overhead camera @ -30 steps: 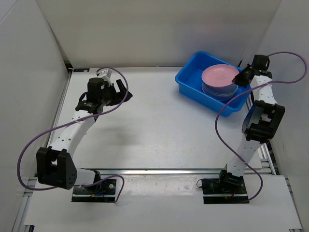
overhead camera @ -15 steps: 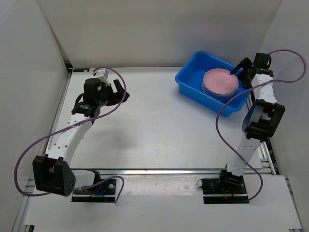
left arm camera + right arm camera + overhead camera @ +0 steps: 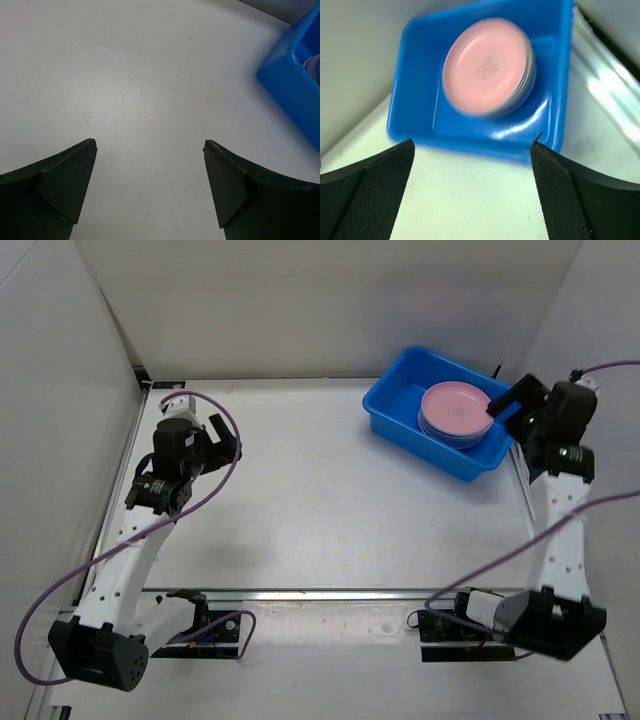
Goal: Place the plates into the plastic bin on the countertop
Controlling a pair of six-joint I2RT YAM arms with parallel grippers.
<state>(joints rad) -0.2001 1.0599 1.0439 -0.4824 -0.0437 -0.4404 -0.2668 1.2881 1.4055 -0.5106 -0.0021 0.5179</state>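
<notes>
The blue plastic bin (image 3: 396, 400) stands at the back right of the white countertop (image 3: 320, 500). Inside it lies a stack of plates (image 3: 455, 410) with a pink one on top. My right gripper (image 3: 503, 408) hovers open by the bin's right end, holding nothing. In the right wrist view the plates (image 3: 485, 65) lie in the bin (image 3: 420, 105), beyond the open right gripper (image 3: 473, 145). My left gripper (image 3: 222, 440) is open and empty at the far left, well away from the bin. In the left wrist view the left gripper (image 3: 149, 143) has bare countertop between its jaws and the bin's corner (image 3: 290, 85) at right.
White walls close in the countertop at the back and on both sides. An aluminium rail (image 3: 530, 500) runs along the right edge beside the right arm. Purple cables (image 3: 200, 490) loop off both arms.
My right gripper has opened and pulled back from over the bin, to the right and nearer. The left arm has swung left, away from the middle.
</notes>
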